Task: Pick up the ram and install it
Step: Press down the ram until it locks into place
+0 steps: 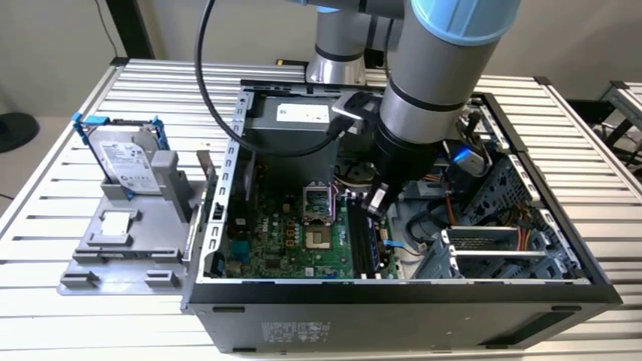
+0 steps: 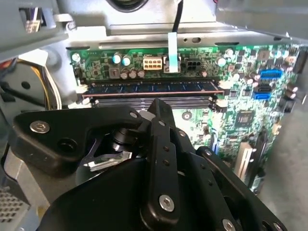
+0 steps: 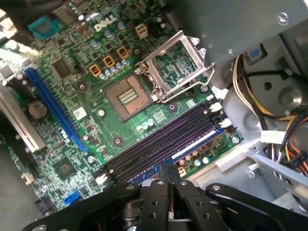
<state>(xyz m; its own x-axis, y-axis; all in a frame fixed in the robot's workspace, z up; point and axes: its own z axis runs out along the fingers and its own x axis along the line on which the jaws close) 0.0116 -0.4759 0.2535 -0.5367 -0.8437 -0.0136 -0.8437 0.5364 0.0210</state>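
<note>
Table of metal slats carries an open case lying on its side, with a grey tray holding a hard drive just beside it at the exterior view's left. Arm reaches down into the case over the green board. CPU socket sits bare, its latch frame tipped up. Ram sits in a slot at the board's edge, clips at the slot ends. Tool hangs just above the slots, fingers pressed together, gripping nothing.
</note>
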